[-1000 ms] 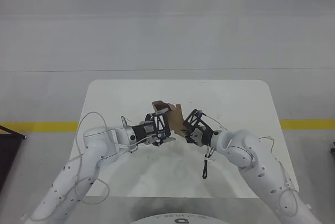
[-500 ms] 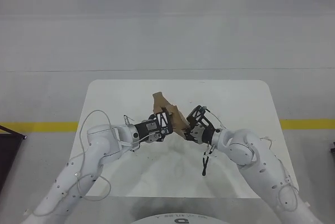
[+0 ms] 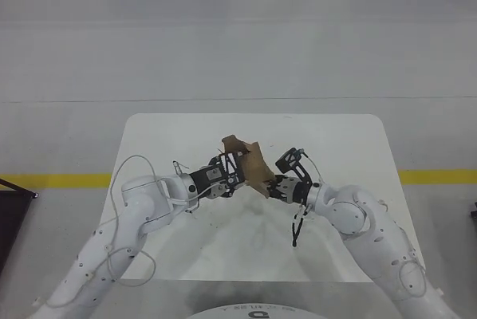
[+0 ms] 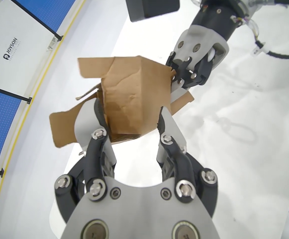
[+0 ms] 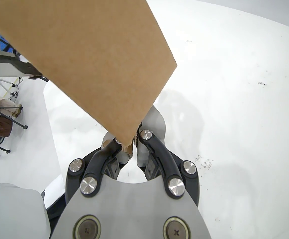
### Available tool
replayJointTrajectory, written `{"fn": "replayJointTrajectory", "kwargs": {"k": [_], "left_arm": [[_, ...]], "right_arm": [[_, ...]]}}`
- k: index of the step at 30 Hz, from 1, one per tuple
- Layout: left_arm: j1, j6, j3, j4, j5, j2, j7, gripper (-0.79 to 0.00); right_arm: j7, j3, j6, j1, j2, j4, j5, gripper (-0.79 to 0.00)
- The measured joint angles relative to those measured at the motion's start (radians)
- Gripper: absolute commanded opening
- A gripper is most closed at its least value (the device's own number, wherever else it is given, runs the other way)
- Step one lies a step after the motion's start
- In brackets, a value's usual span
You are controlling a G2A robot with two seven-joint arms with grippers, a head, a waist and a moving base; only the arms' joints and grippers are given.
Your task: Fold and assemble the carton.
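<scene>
The left gripper [image 4: 128,123] squeezes the brown carton [image 4: 132,95] by its two sides. The right gripper [image 5: 129,140] pinches one corner of a flap tight. Between them, the carton hangs over the middle of the white table [image 3: 334,143], with its far flaps sticking out loose.

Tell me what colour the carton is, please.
The carton is plain brown cardboard, with no pattern. The left wrist view shows it best.
</scene>
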Motion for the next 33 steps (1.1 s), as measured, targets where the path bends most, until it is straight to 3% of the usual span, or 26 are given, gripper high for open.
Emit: {"fn": "replayJointTrajectory", "kwargs": {"k": [2, 8, 9, 12, 24, 29, 33], "left_arm": [[0.003, 0.008, 0.000, -0.005, 0.009, 0.000, 0.009, -0.031], [0.016, 0.038, -0.006, -0.027, 0.041, 0.002, 0.047, -0.034], [0.017, 0.038, -0.006, -0.033, 0.046, 0.003, 0.056, -0.058], [0.020, 0.019, 0.000, -0.047, 0.068, 0.005, 0.084, -0.280], [-0.013, -0.040, 0.035, -0.001, 0.073, 0.003, 0.049, -0.348], [-0.035, -0.041, 0.052, 0.028, 0.041, -0.001, 0.013, -0.486], [-0.050, -0.044, 0.059, 0.042, 0.012, -0.004, 0.004, -0.668]], "right_arm": [[0.010, -0.003, 0.002, 0.004, 0.000, 0.000, -0.002, -0.785], [0.038, -0.018, 0.002, 0.016, 0.000, -0.005, -0.021, -0.785], [0.042, -0.021, 0.004, 0.017, 0.000, -0.006, -0.023, -0.785], [0.049, -0.029, 0.008, 0.023, -0.001, -0.005, -0.022, -0.785], [0.084, -0.045, 0.014, 0.039, 0.000, -0.019, -0.049, -0.785], [0.092, -0.050, 0.018, 0.041, 0.000, -0.026, -0.054, -0.785], [0.081, -0.049, 0.021, 0.042, 0.000, -0.029, -0.056, -0.785]]}}
